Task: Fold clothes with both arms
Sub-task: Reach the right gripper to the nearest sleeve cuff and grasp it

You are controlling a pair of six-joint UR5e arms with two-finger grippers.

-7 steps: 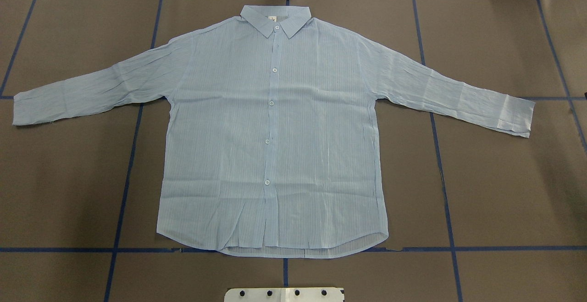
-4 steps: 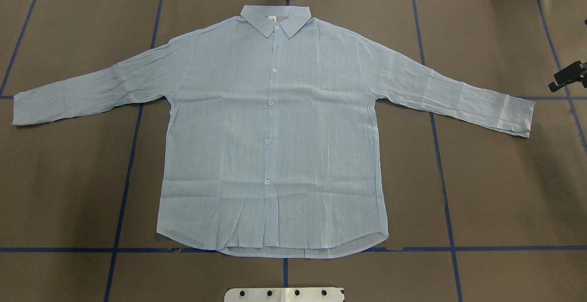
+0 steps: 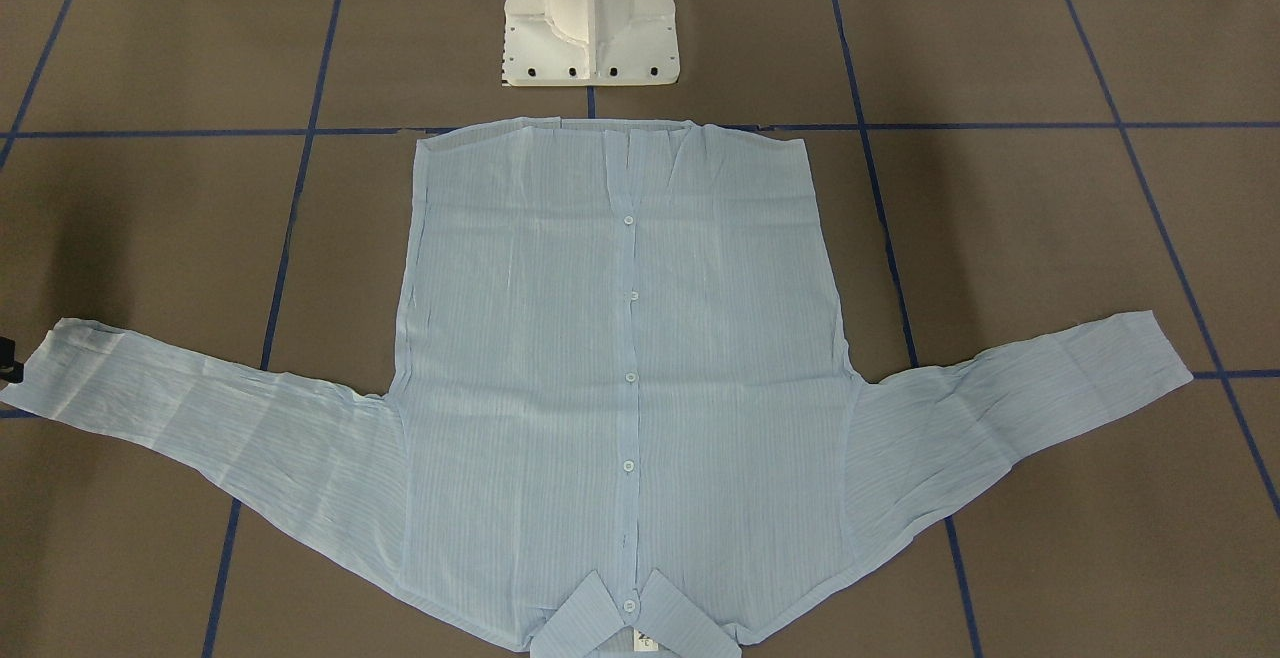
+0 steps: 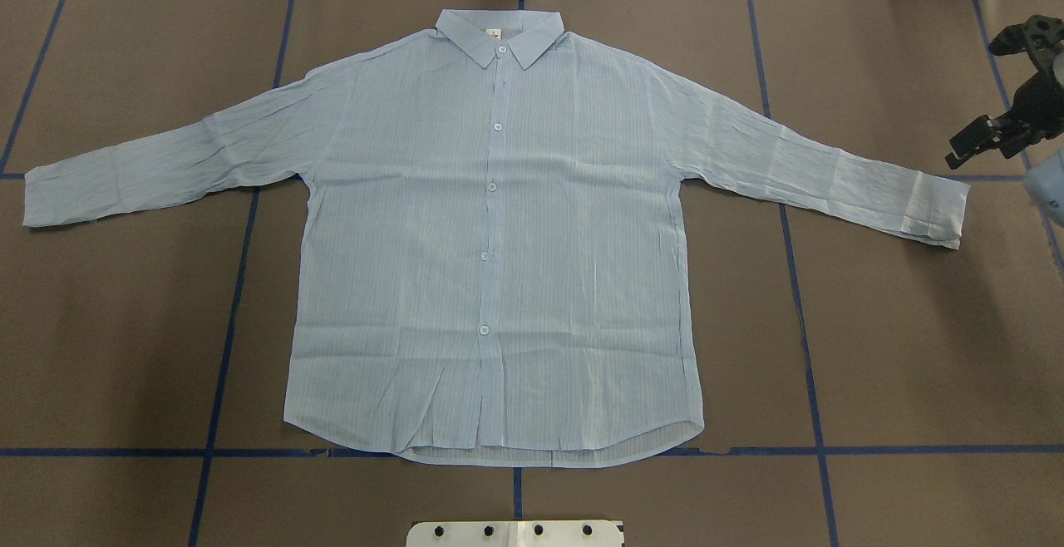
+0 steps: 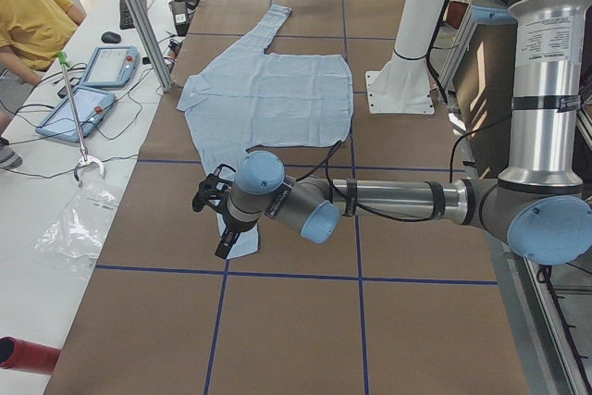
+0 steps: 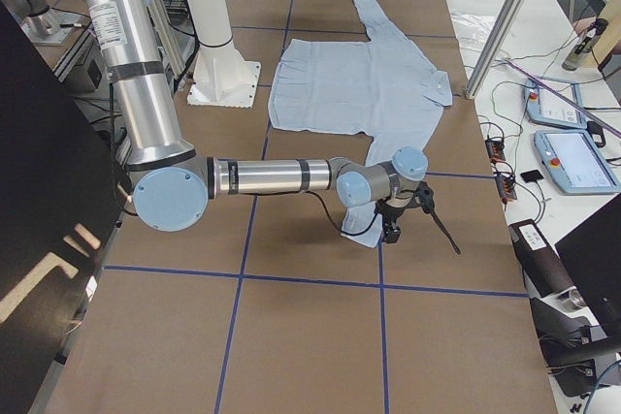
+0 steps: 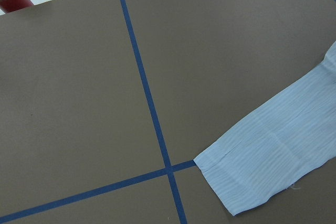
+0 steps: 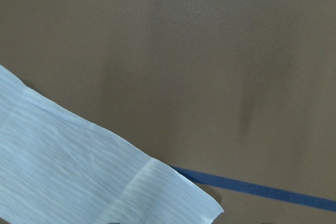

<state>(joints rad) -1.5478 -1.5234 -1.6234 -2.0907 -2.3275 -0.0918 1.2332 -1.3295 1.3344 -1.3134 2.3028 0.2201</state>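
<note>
The shirt [image 4: 499, 239] is lying flat and buttoned at the middle of the table [image 4: 898, 347], its sleeves spreading outward and its hem nearing the white pedestal [image 3: 590, 18]. The right end effector [image 4: 989, 90] is hovering, fingers spread wide, just beyond the right-side cuff [image 4: 939, 210]. The left end effector [image 5: 213, 227] is hanging over the left-side cuff [image 7: 247, 177]; I cannot tell how wide it is. Blue tape lines [image 4: 224, 347] are crossing the table, and tablets [image 5: 106, 67] are lying off its edge.

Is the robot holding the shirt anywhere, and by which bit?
Nothing is held. The shirt lies flat on the table. The right end effector sits apart from one cuff, and the left end effector is near the other cuff, which lies loose.
</note>
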